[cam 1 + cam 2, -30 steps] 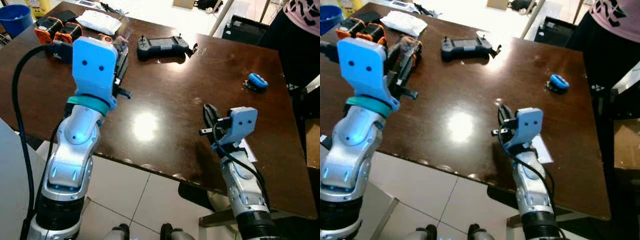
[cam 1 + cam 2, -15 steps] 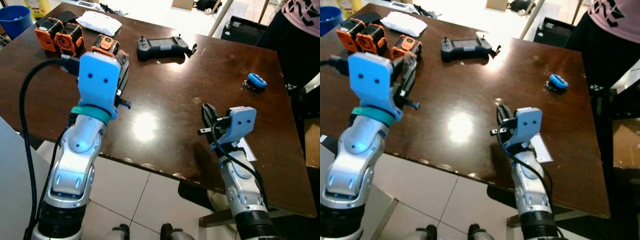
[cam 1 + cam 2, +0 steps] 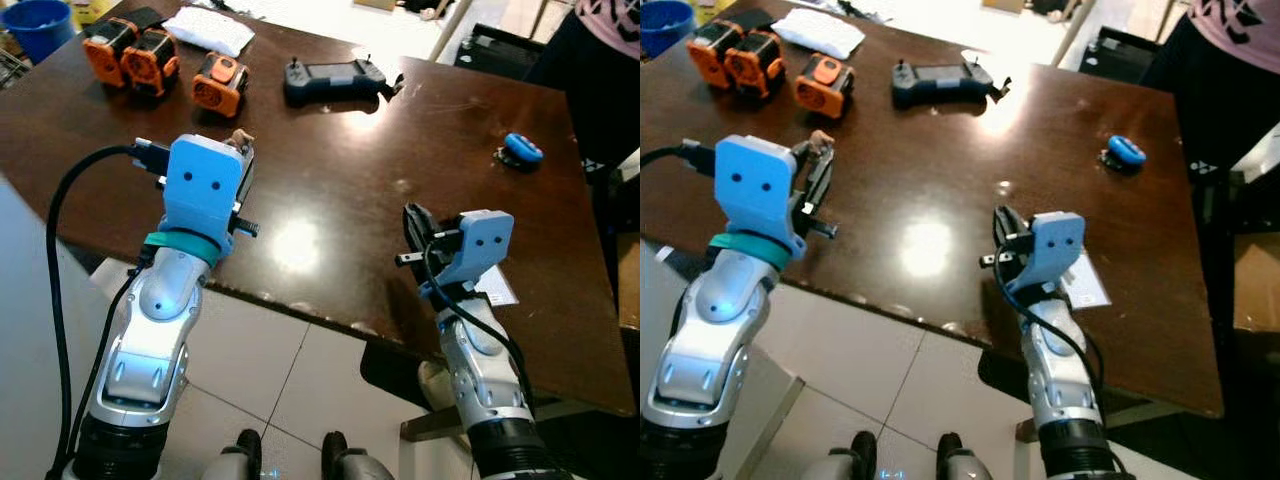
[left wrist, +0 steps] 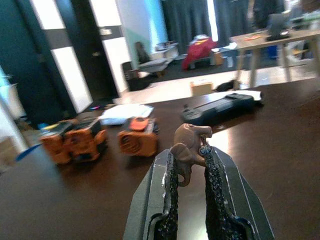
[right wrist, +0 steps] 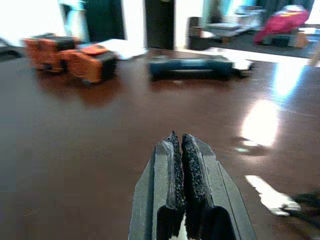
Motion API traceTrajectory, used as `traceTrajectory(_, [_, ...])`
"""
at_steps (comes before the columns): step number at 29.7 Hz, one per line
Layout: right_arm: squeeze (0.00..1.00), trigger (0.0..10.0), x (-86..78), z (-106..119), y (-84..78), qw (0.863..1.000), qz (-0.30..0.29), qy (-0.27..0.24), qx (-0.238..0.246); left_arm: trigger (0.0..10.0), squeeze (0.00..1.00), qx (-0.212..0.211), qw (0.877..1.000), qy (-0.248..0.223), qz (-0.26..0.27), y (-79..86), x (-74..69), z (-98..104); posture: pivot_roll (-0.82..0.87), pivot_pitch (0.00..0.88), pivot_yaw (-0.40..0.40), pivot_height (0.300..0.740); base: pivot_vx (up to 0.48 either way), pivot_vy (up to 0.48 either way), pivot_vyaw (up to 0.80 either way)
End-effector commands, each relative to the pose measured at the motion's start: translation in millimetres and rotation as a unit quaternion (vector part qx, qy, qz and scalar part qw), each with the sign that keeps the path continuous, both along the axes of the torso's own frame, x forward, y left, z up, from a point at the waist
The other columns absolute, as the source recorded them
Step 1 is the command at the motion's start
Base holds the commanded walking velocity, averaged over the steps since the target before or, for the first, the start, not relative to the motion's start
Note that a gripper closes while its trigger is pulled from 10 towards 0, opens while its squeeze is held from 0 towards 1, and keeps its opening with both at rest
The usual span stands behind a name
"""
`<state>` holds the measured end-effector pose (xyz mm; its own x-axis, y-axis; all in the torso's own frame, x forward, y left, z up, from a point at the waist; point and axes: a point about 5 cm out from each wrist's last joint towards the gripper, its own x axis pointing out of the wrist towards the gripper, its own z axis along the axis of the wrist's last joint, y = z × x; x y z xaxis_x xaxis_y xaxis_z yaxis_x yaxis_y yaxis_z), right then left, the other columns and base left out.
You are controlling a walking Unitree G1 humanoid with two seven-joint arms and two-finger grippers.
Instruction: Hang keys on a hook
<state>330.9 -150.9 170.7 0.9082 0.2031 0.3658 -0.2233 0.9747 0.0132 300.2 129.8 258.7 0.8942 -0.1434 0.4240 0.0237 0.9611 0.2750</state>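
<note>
Left wrist view shows the left gripper (image 4: 189,165) with its two black fingers (image 4: 171,185) pinching a small brown elephant-shaped key fob (image 4: 188,150), which stands up between the tips; whether any keys hang from it cannot be made out. From the head, this gripper hovers over the near left edge of the dark brown table (image 3: 330,190), which serves as the landmark. Right gripper (image 5: 178,142) is held over the table's near right edge, its fingers pressed together with nothing between them. At the far left corner of the table sit three orange and black blocks (image 3: 150,62), with a white cloth (image 3: 210,30) just behind them. Toward the far middle lies a black handheld controller (image 3: 335,80). A small blue object (image 3: 522,148) rests near the table's far right side, and a white slip of paper (image 3: 1086,283) lies by the right arm at the near edge. A person in dark clothing (image 3: 1225,90) stands beyond the table's right corner
</note>
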Motion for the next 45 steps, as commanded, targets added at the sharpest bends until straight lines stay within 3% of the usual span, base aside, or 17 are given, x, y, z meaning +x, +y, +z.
traceTrajectory(1, [0.0,10.0,-1.9,-5.1,-1.3,1.0,-0.001,0.006,0.002,10.0,0.0,0.003,1.0,0.009,-0.005,-1.8,-0.8,-7.4,0.0,0.156,-0.023,0.74,-0.345,0.0,0.0])
traceTrajectory(34, [0.0,10.0,-0.6,-2.1,1.1,1.0,0.004,0.0,-0.006,10.0,0.0,0.006,1.0,0.008,-0.001,-1.5,0.5,-10.8,0.0,0.154,-0.027,0.74,-0.339,0.0,0.0])
traceTrajectory(45, [0.0,10.0,1.2,-0.2,2.2,1.0,0.006,-0.006,-0.013,10.0,0.0,0.004,1.0,0.025,0.005,-0.6,3.5,-13.9,0.0,0.145,-0.026,0.74,0.0,0.0,0.77])
